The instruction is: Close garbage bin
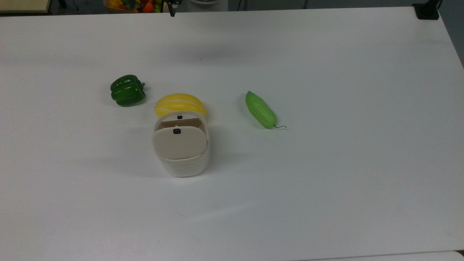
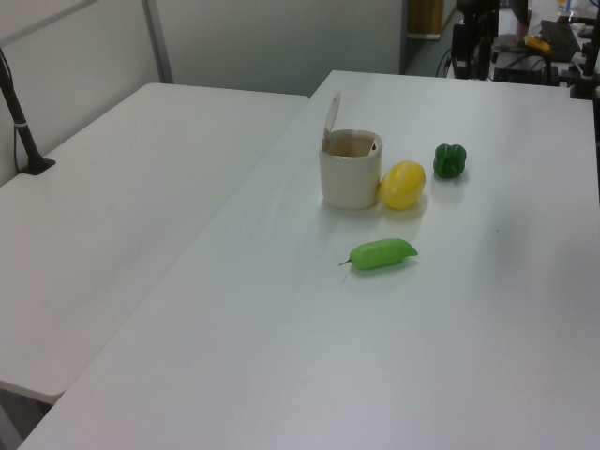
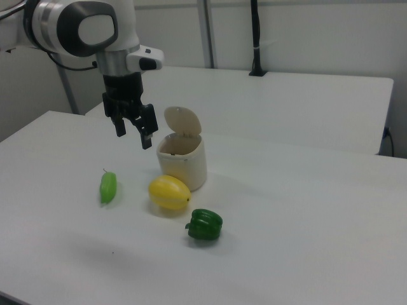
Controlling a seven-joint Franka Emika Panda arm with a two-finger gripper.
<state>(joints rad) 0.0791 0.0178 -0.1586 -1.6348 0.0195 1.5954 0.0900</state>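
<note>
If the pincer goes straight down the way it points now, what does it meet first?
Probably the bare white table, on the robot's side of the yellow melon and the green pepper; the open pincer hangs above, though depth is unclear.

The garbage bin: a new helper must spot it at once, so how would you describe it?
On the white table, find the group of three toy vegetables. The garbage bin touches the yellow melon, with the green pepper and cucumber standing apart. It alone is a cream container, its beige lid hinged upright.

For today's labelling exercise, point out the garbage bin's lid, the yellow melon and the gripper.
garbage bin's lid (image 1: 180, 143), top view, centre of the raised lid.
yellow melon (image 1: 179, 103), top view, its striped top.
gripper (image 3: 134, 130), right view, between its fingertips.
</note>
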